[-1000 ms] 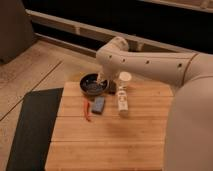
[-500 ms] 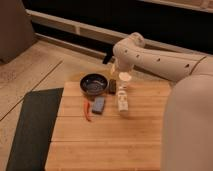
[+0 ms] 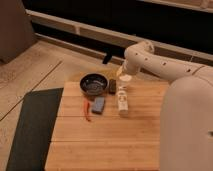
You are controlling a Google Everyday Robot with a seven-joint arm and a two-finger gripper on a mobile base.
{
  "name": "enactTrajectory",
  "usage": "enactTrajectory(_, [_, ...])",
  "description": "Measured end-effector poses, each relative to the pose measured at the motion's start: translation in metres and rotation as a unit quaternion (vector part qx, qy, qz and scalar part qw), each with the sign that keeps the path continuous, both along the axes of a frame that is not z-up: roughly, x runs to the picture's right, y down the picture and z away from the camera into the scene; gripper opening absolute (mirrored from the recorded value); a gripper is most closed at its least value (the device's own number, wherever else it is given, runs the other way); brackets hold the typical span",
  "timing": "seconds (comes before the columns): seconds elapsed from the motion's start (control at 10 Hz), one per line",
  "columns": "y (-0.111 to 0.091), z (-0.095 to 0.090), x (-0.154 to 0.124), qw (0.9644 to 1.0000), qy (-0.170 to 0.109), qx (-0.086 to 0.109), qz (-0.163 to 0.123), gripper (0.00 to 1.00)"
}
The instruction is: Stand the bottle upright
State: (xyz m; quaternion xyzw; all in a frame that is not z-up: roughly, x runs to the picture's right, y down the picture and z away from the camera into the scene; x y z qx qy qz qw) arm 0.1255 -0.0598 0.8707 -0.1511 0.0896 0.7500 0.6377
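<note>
The bottle lies on its side on the wooden table, just right of the bowl and a little nearer the camera. The gripper hangs at the bottle's far end, right of the bowl; I cannot tell whether it is spread or closed. A blue-grey block sits in front of the bowl.

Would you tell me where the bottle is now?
In the camera view the bottle lies flat on the table, right of the blue-grey block, with the gripper at its far end.
</note>
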Motion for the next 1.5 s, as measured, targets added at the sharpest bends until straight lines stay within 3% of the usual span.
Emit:
enactTrajectory(0.6, [0.050,0.032,-0.002,0.9975,0.008,-0.071,-0.001,0.65])
enactTrajectory(1.0, [0.055,0.060,-0.005,0.9949,0.005,-0.099,-0.017,0.65])
enactTrajectory(1.5, [0.067,0.088,0.013,0.9914,0.011,-0.130,0.004,0.65])
